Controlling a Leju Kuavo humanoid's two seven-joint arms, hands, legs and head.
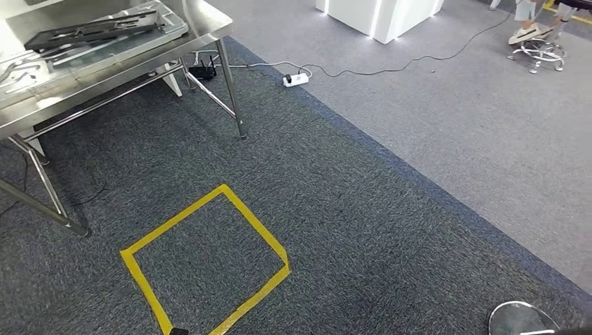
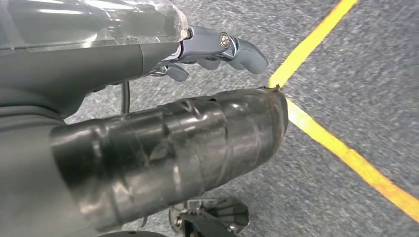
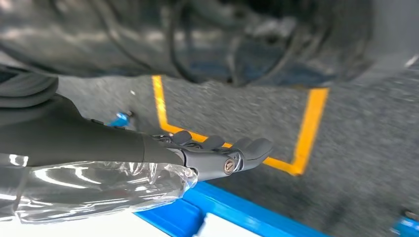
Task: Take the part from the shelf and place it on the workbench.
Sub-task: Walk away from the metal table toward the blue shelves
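Carpet: one dark grey carpet (image 1: pixel 335 230) underfoot, meeting a lighter grey floor (image 1: pixel 475 112) along a diagonal edge.
Desk: one stainless steel desk (image 1: pixel 105 73) at the upper left of the head view, on slim metal legs.
Tray: one clear tray (image 1: pixel 167 31) near the desk's right corner, carrying the task's thing.
Part: one long dark part (image 1: pixel 91 29) lies flat in the tray, on the desk top; paler metal pieces (image 1: pixel 17 73) lie along the desk's left edge, too indistinct to count.
Tape square: one yellow tape square (image 1: pixel 209 258) on the carpet, in front of the desk.
White cabinet: one white cabinet (image 1: pixel 380 17) on the lighter floor.
Power strip: one white power strip (image 1: pixel 295 79) with a black cable, at the carpet's edge beyond the desk's right corner.
Stool: one wheeled stool base (image 1: pixel 536 52) far right, with a person's shoes (image 1: pixel 525 33) above it.
Left hand: left hand (image 2: pixel 217 49) hangs over the carpet near a tape corner, fingers loosely curled, nothing in them.
Right hand: right hand (image 3: pixel 222 155) hangs above the tape, fingers stretched side by side, holding nothing.
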